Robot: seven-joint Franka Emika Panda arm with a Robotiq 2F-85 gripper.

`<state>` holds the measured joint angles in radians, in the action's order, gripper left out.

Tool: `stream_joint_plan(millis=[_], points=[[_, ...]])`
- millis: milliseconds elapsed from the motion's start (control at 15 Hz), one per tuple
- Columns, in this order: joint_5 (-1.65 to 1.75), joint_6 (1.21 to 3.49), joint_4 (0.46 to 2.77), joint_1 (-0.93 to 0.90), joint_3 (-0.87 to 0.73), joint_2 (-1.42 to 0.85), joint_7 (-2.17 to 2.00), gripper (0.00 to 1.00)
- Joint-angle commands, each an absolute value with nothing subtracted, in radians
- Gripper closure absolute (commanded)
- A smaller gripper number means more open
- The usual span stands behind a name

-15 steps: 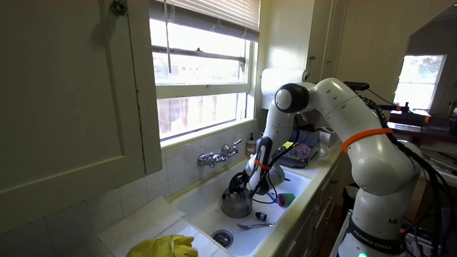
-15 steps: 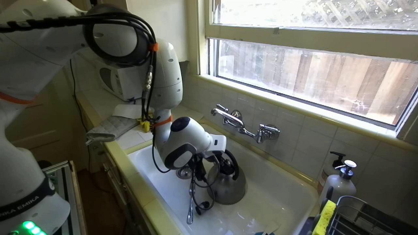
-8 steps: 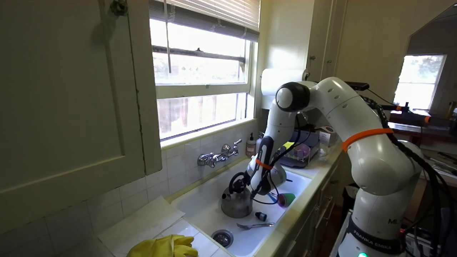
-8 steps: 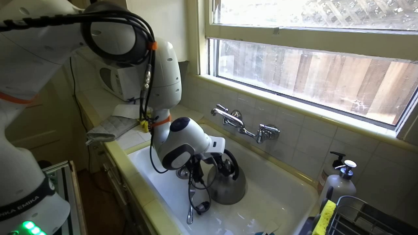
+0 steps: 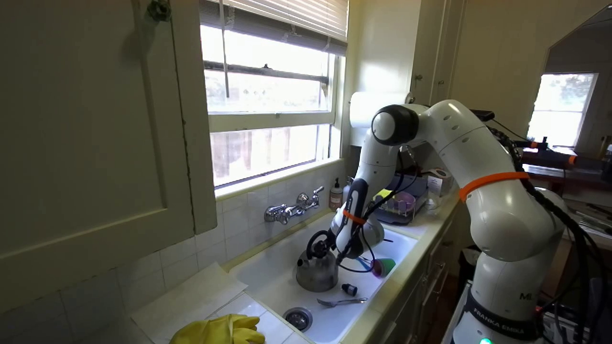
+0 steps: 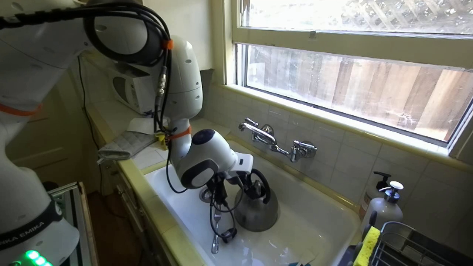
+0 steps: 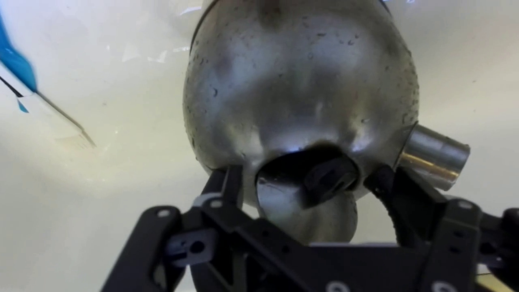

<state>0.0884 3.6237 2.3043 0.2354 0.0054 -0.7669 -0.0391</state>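
Glistening wet, the metal kettle (image 7: pixel 300 89) is looking rigid, slick, weighty; its black handle (image 6: pixel 266 190) is promising purchase, and the claw (image 7: pixel 308 175) is hanging wide-spread.

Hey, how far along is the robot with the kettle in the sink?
Done, apparently: the approach; the gripper is at the top of the kettle. In hand: probably alignment, its jaws open there. Left: a grip, I'd guess, as nothing looks clamped; the kettle stands upright in the sink.

White, smooth-shelled robot arm (image 5: pixel 497 234); orange bands (image 5: pixel 492 180); black cables (image 6: pixel 55 14); black collar (image 5: pixel 499 320) lettered "FRANKA EMIKA"; black gripper (image 7: pixel 306 175), silvery screws (image 7: pixel 337 286).
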Motion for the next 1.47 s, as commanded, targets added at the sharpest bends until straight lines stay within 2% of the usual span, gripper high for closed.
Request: stream_joint_plan(millis=[0, 67, 133, 200, 267, 333, 400, 467, 867, 933, 1400], points=[[0.099, 3.580, 2.292, 0.254, 0.023, -0.769, -0.053, 0.31], [0.079, 3.591, 2.286, 0.233, 0.006, -0.774, -0.047, 0.27], [0.076, 3.607, 2.281, 0.228, 0.003, -0.779, -0.044, 0.19], [0.080, 3.607, 2.277, 0.232, 0.007, -0.781, -0.045, 0.16], [0.078, 3.607, 2.271, 0.228, 0.003, -0.783, -0.043, 0.21], [0.074, 3.606, 2.265, 0.224, -0.001, -0.786, -0.042, 0.36], [0.070, 3.606, 2.261, 0.219, -0.005, -0.789, -0.040, 0.46], [0.071, 3.605, 2.256, 0.221, -0.003, -0.791, -0.041, 0.47], [0.097, 3.579, 2.253, 0.244, 0.014, -0.789, -0.043, 0.96], [0.108, 3.573, 2.255, 0.259, 0.025, -0.786, -0.047, 0.99], [0.189, 3.610, 2.277, 0.380, 0.111, -0.766, -0.062, 1.00]])
